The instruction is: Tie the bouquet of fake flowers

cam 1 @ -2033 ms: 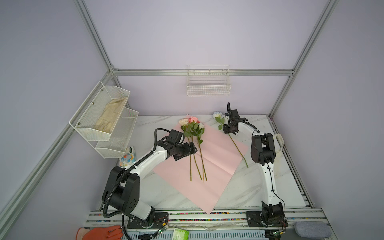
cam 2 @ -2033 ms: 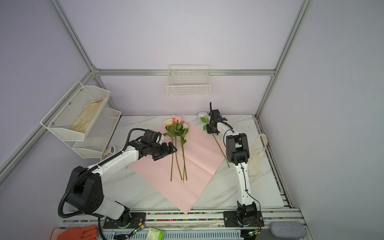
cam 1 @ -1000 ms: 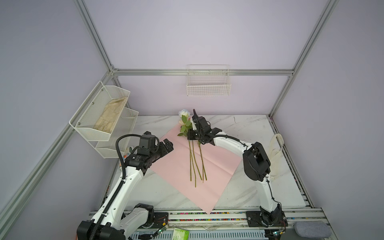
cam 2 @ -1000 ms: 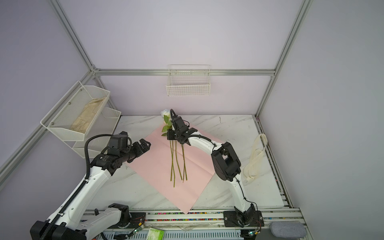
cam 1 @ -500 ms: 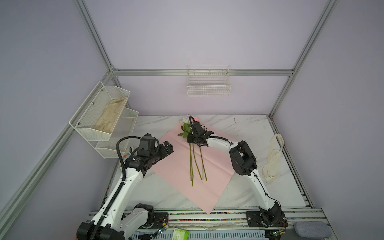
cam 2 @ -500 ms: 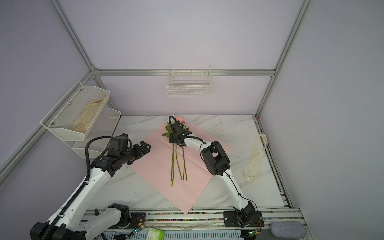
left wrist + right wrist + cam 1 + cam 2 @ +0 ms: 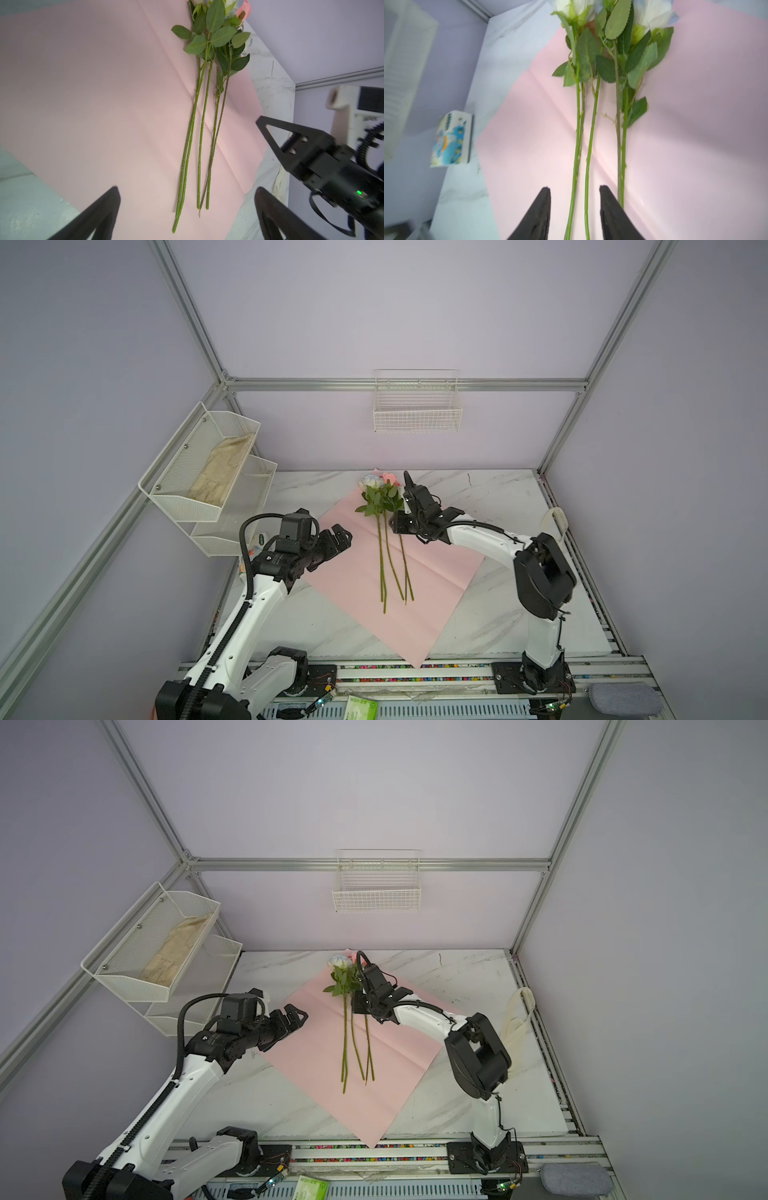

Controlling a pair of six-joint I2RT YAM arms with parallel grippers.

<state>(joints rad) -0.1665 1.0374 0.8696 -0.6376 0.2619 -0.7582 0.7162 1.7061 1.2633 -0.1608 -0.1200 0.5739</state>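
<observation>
Right fingers [image 7: 542,209] parted over bouquet [image 7: 586,52], stems between, left fingers [image 7: 101,214] aside

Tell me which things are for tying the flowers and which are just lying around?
For the job:
- flowers
- pink paper under them
- right gripper, open over the stems
- left gripper, open

Just lying about:
- wall basket
- side rack
- small box
- grey pad
</observation>
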